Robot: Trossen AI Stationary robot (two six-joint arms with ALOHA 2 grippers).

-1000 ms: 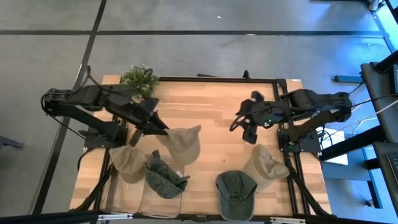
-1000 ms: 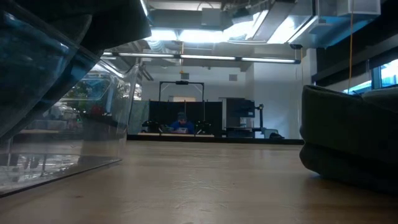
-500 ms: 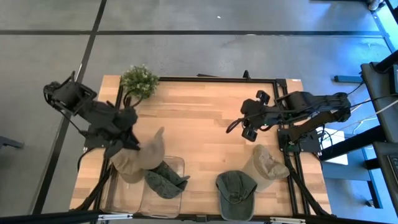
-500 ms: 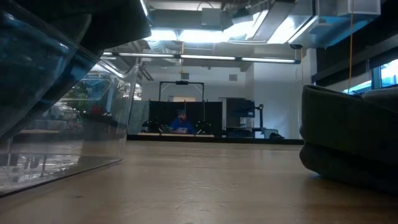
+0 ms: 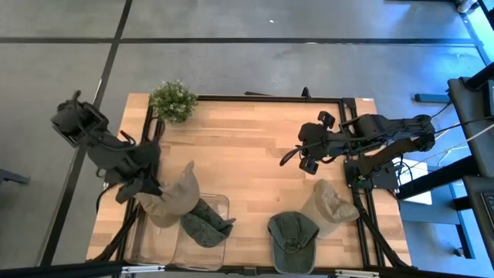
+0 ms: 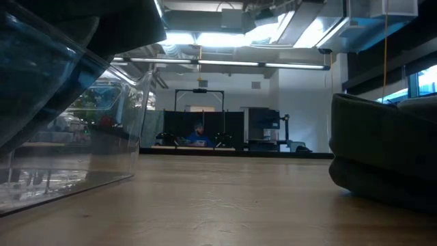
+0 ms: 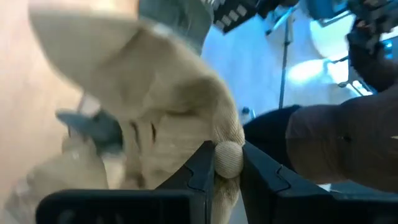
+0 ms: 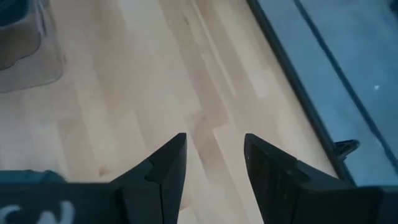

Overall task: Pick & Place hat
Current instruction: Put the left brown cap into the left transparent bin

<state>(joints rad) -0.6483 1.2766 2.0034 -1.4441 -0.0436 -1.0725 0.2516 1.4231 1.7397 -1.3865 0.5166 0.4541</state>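
My left gripper (image 5: 143,188) is shut on a tan hat (image 5: 182,190) and holds it over the far left part of the clear bin (image 5: 220,202) at the table's near left. Inside the bin lie another tan hat (image 5: 158,210) and a dark green hat (image 5: 205,225). A third tan hat (image 5: 332,205) and a green cap (image 5: 292,232) rest on the table near the right. My right gripper (image 5: 298,160) is open above bare wood right of the middle, touching nothing. My left gripper pinches a bunched fold of the tan hat's cloth (image 7: 227,159) between its two fingers. The fingers come from the table's left side, slanting down. The hat reaches from them toward the right, above the bin; whether it touches the hat below, I cannot tell.
A small potted plant (image 5: 174,100) stands at the far left corner. The low view shows the bin's clear wall (image 6: 68,102) on the left, the green cap (image 6: 382,154) on the right, bare wood between them, and a person (image 6: 198,135) far off in the room.
My left gripper, shut on the tan hat, has swung from the middle of the table toward the left and near edges. The hat went with it and now hangs over the bin's far left part. My right gripper has shifted slightly toward the far side.
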